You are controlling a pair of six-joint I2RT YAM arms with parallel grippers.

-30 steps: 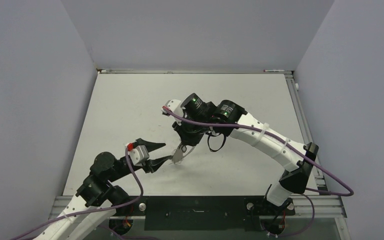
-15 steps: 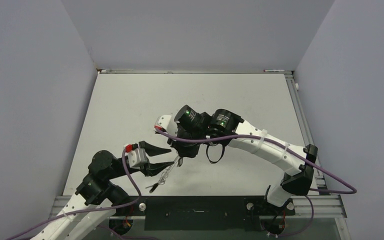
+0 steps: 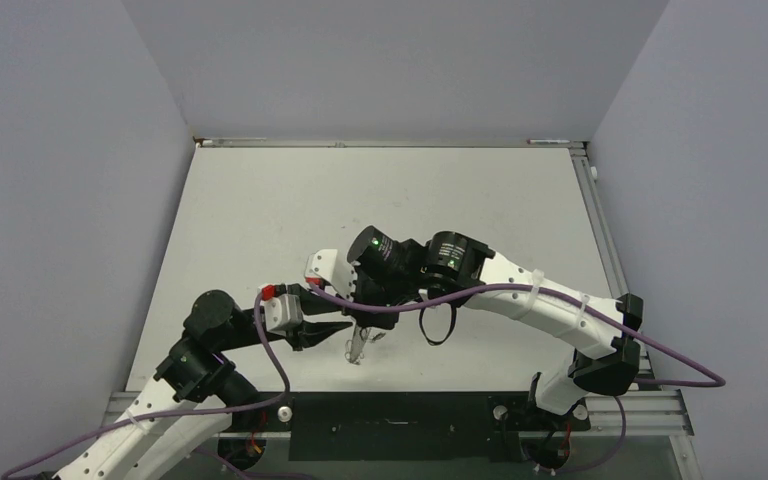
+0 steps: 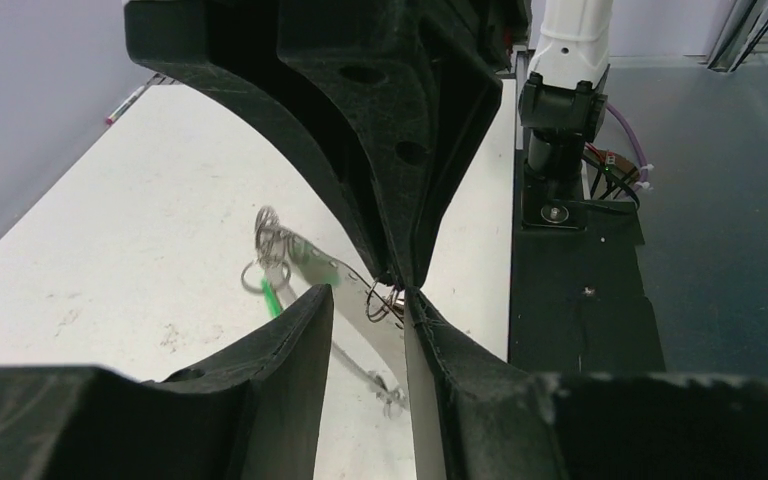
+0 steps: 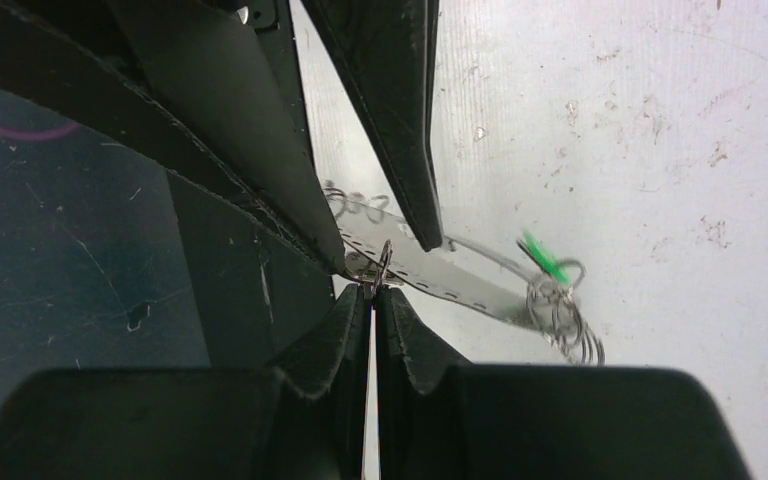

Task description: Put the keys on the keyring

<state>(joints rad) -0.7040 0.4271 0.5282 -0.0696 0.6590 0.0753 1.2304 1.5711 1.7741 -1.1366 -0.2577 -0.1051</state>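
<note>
Begins at the left with the left gripper (image 4: pixel 368 303), reaching in high from the near left corner of the desk (image 3: pixel 260 220) and pointing right along the near edge. Shows its jaws a narrow gap apart, with no visible grip on anything. Brings its fingers (image 4: pixel 285 345) tip to tip with those of the other arm, nearly touching.

Just right of that, close to the near edge and a little left of its middle, finds the keyring (image 5: pixel 380 262), a small wire loop pinched at the very tips of the right gripper (image 5: pixel 372 290). Shows that gripper pressed fully together on the loop, pointing down and toward the near edge.

Under and beyond both sets of tips, places the keys (image 5: pixel 470 282): a flat silvery strip with small holes, running through the gap of the left jaws as seen from the left wrist. Ends the strip in a green tag (image 5: pixel 543 262) and a tangle of wire loops (image 5: pixel 565 325). Shows the keys hanging well above the desk, but cannot tell whether threaded on the keyring.

At the right, arches the right arm (image 3: pixel 540 295) over the desk from the near right corner.
</note>
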